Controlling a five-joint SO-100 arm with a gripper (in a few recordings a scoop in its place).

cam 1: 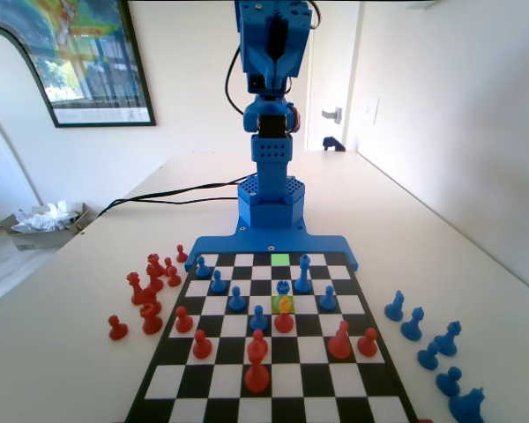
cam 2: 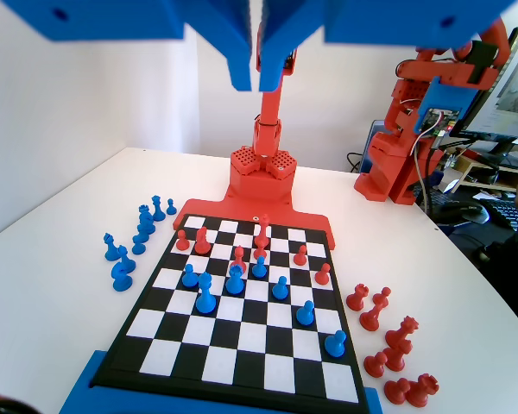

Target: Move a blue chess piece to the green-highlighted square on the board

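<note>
Your gripper hung high over the board, jaws pinched together and empty, and the blue chess piece looked light, slick plastic—best pinched under its ball head.

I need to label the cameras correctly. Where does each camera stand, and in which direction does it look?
Fixed view: high above the board's end opposite the blue arm, looking along it at the arm's base.
Wrist view: rides above the arm's end, looking down the board; the gripper hangs closed from the top edge.
Shared: the board and its pieces.
</note>
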